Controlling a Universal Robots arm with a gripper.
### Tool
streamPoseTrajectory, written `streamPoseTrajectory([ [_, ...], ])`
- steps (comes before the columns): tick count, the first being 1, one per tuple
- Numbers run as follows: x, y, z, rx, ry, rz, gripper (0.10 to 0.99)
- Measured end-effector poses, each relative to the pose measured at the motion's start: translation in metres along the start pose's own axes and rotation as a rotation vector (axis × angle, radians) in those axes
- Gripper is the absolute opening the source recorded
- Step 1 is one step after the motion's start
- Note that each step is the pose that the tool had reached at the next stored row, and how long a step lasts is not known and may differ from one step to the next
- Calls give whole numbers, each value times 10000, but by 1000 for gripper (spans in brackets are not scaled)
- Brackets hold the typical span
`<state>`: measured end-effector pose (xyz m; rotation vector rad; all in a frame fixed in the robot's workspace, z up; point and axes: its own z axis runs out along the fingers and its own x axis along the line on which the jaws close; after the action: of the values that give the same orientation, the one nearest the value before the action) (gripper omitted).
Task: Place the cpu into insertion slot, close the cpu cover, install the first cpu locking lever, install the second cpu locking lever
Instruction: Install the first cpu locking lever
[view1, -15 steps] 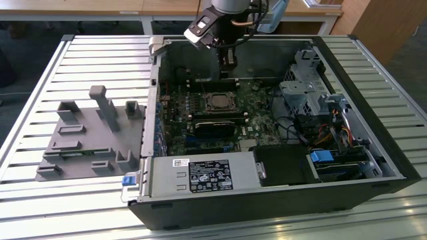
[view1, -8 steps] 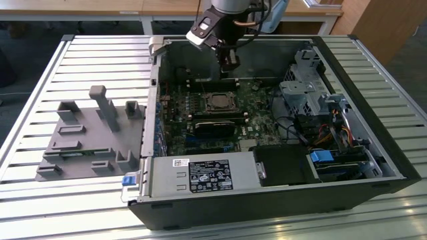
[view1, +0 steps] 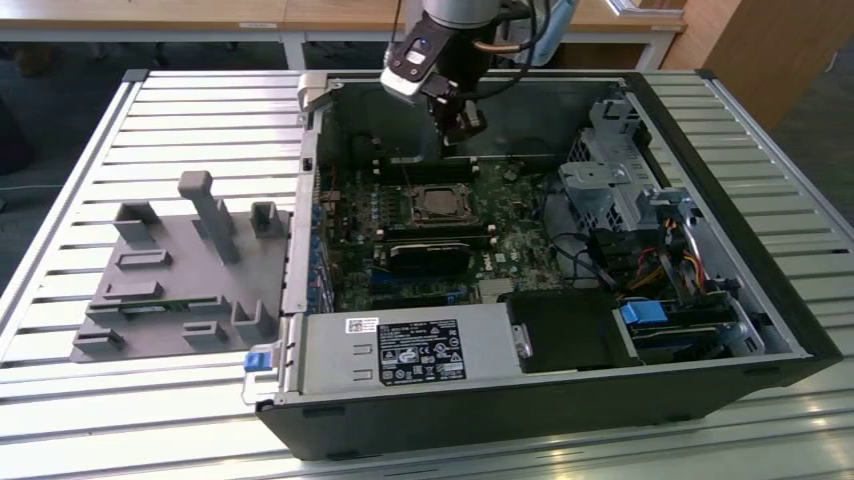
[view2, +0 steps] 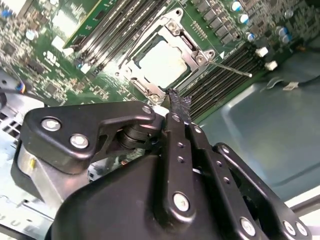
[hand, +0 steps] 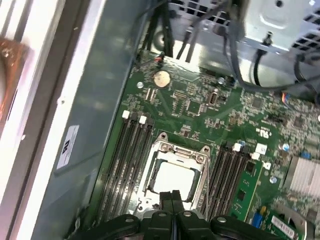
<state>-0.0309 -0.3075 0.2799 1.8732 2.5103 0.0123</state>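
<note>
On the exterior view's left, a grey moulded fixture (view1: 174, 265) sits on the slatted table (view1: 200, 100), just beside the open computer case (view1: 534, 410). It probably serves as a parts holder within the arm's reach. The case lies on its side, so the motherboard (view1: 354, 215) faces up and can be worked from above.

Near the board's middle, the cpu (hand: 172, 175) already lies in its socket. The cpu cover (hand: 182, 151) is down around it, and the chip's pale top shows through the window. Memory slots (hand: 127, 160) flank the socket on both sides.

The gripper (view1: 463, 128) hangs over the case's far side, above the board and a little beyond the socket. In both wrist views its fingers are pressed together on nothing, forming one narrow tip (hand: 172, 194) aimed at the socket's edge, a shape that would suit pushing more than grasping.

In the second wrist view, a thin locking lever (view2: 230, 68) juts out from the socket's corner, apart from the frame. It looks unlatched, though I cannot tell how the other lever stands.

Toward the exterior view's right, the drive cage (view1: 607, 190) and its cables lie well apart from the socket.
</note>
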Motion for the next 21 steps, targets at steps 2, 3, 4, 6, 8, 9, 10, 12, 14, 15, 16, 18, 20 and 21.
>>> streamPoseTrajectory([
  [2,1,1,2,-2,5,-283,122],
  [3,1,1,3,-2,6,-435,122],
  [4,1,0,3,-2,7,-602,122],
  [6,1,0,5,-3,11,-936,122],
  [8,1,0,5,-3,14,-1246,122],
  [9,1,1,6,-4,17,-1415,122],
  [10,1,1,6,-6,20,-1588,122],
  [12,1,1,6,-7,24,-1948,122],
  [14,1,0,6,-7,28,-2308,122],
  [15,1,1,6,-8,31,-2497,122],
  [16,1,1,6,-9,33,-2679,122],
  [18,1,0,6,-9,37,-3037,122],
  [20,1,1,6,-11,41,-3396,122],
  [21,1,1,6,-11,43,-3578,122],
])
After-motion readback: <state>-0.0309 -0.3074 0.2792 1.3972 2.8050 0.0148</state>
